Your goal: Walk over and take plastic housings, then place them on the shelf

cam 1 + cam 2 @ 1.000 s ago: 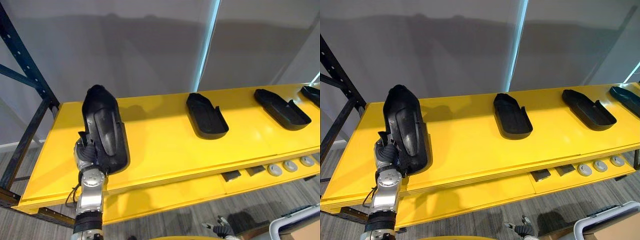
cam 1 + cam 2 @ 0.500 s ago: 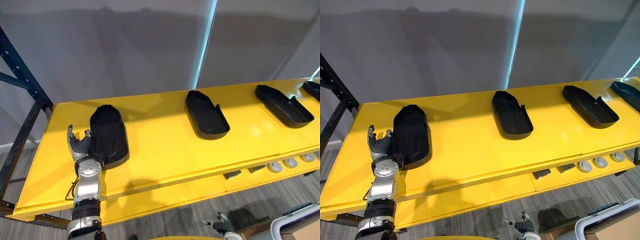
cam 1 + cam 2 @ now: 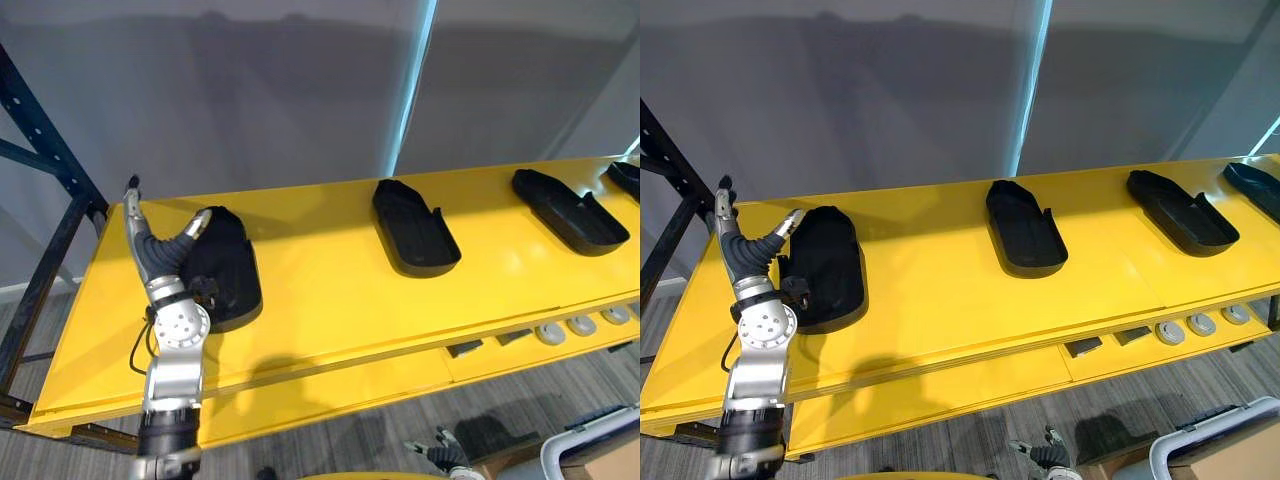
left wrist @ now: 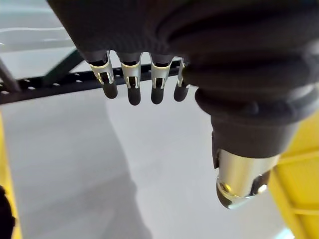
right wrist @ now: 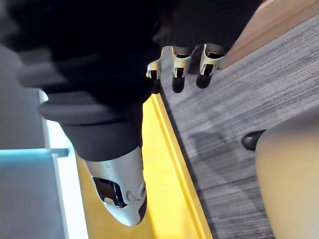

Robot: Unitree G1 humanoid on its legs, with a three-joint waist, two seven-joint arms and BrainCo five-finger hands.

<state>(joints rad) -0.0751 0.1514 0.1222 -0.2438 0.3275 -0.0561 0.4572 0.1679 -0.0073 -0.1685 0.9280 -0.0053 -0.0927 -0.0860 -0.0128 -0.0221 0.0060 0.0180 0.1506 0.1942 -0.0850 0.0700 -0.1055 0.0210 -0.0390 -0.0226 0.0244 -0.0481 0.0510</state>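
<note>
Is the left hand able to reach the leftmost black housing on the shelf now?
Probably yes: the left hand is open right beside the leftmost housing, and nothing on the yellow shelf lies between them.

left hand (image 3: 160,260) splayed, right hand (image 5: 99,55) relaxed

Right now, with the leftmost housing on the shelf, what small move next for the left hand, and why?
Probably draw the left hand back off the yellow shelf: the leftmost plastic housing lies flat there, and the hand is open, holding nothing.
</note>
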